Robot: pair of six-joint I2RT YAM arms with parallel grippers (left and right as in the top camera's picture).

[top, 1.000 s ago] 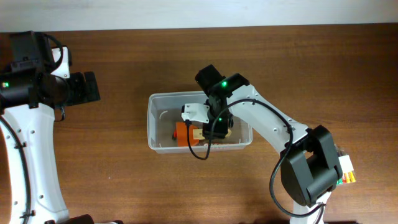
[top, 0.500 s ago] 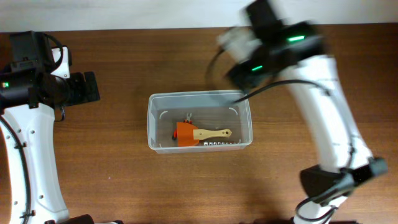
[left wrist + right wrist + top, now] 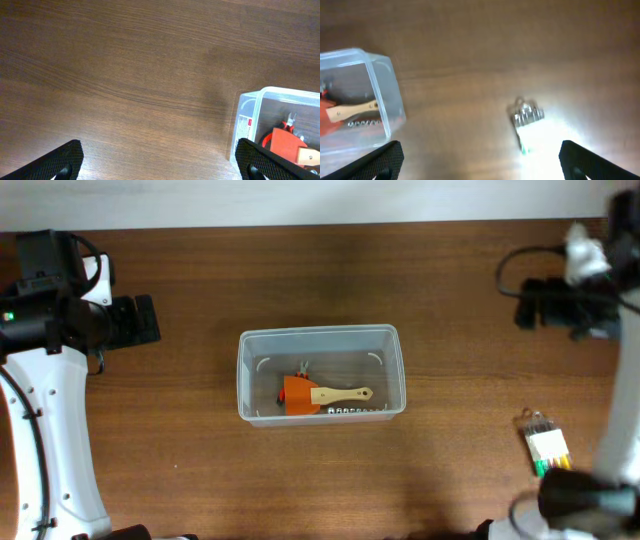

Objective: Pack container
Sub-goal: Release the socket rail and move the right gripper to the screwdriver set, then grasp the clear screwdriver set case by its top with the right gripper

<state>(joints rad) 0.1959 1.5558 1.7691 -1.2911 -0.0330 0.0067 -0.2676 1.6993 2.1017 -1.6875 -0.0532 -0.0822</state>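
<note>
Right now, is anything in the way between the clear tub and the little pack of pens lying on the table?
Nothing visible is. Only bare wooden table lies between the container and the pen pack, which lies off to the tub's right. The container's top looks open, with no lid on it.

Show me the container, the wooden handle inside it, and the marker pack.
container [image 3: 244, 378], overhead view, on its left wall.
wooden handle [image 3: 345, 394], overhead view, at the middle of the handle.
marker pack [image 3: 548, 446], overhead view, on its white middle.
</note>
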